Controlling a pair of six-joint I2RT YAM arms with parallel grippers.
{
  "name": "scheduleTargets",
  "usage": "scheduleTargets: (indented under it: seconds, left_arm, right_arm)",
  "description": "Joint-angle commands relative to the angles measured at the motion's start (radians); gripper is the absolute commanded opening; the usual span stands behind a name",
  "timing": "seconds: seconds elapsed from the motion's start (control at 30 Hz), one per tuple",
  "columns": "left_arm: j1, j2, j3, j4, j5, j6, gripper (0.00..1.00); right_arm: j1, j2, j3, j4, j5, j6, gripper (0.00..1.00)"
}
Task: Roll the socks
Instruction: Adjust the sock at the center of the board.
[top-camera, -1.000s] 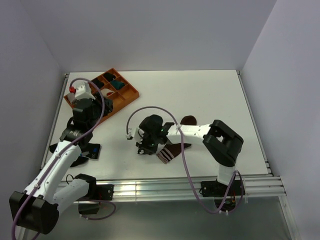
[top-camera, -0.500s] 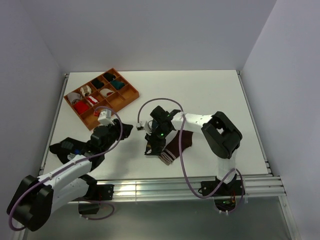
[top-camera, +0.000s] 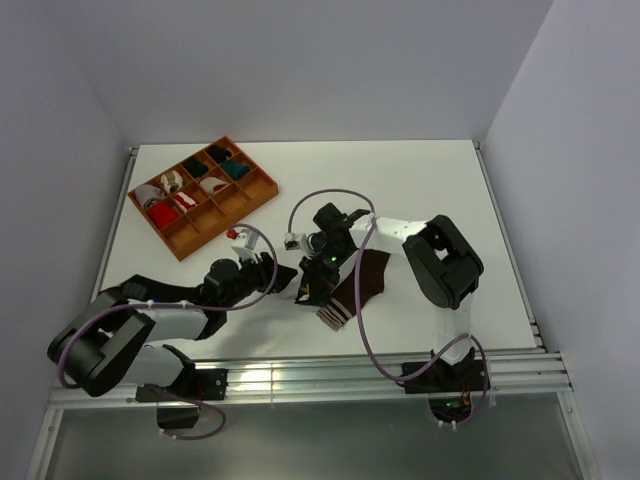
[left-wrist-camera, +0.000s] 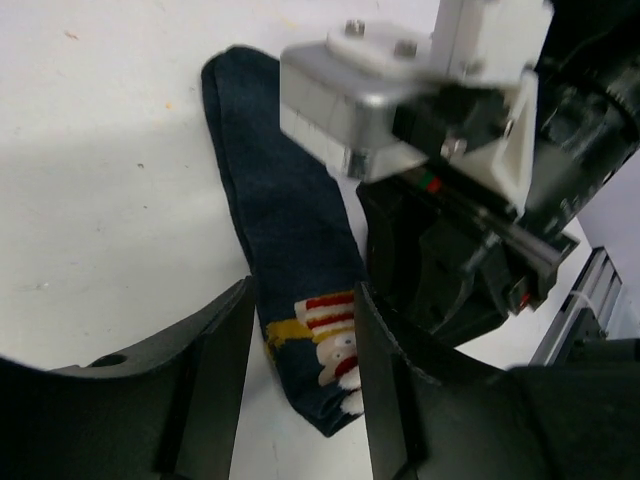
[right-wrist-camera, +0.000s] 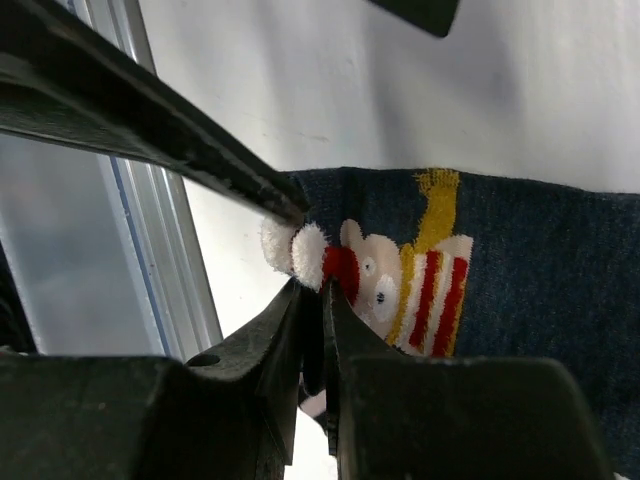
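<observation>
The navy sock (left-wrist-camera: 290, 215) lies flat on the table close to the near edge, a little left of its middle. In the overhead view the two claws that meet above it hide almost all of it. Its patterned cuff (left-wrist-camera: 322, 340) is the end nearest both claws. In the left wrist view, the long axis runs from the cuff straight away from the left claw (left-wrist-camera: 302, 300), leaning a little to the left, to the toe at the far end.

The left claw is released. Its fingers (left-wrist-camera: 225, 370) stand wide apart, one on each side of the cuff and just above it, gripping nothing. The right claw (right-wrist-camera: 312, 300) comes in from the opposite side and looks clenched on the white fluffy rim of the cuff, with only a sliver of gap between its fingers. From its camera the sock stretches away to the right of the tips.

Both claws are therefore at the same end, and neither is nearer the toe. Any roll would probably have to start at the cuff and travel along the length towards the toe. The right claw already holds the rim, and the left is placed to close on the cuff beside it.

The brown sock (top-camera: 368, 278) lies just to the right, partly under the right arm, with its striped cuff (top-camera: 333, 312) towards the near edge. The orange tray (top-camera: 235, 215) sits well apart, near the far left corner.
</observation>
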Motion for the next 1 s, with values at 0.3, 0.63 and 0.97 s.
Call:
scheduleTargets:
  seconds: [0.3,0.63,0.97]
  left_arm:
    - [-0.011,0.354,0.255,0.059,0.066,0.068,0.54]
    - [-0.013,0.487,0.320,-0.013,0.132,0.099,0.60]
    - [-0.014,0.556,0.352,-0.070,0.215,0.109,0.52]
  right_arm:
    - [-0.043,0.011,0.011,-0.017,-0.015,0.015,0.05]
    - [-0.043,0.002,0.006,-0.011,-0.017,0.023,0.04]
    - [-0.044,0.003,0.009,-0.011,-0.017,0.023,0.03]
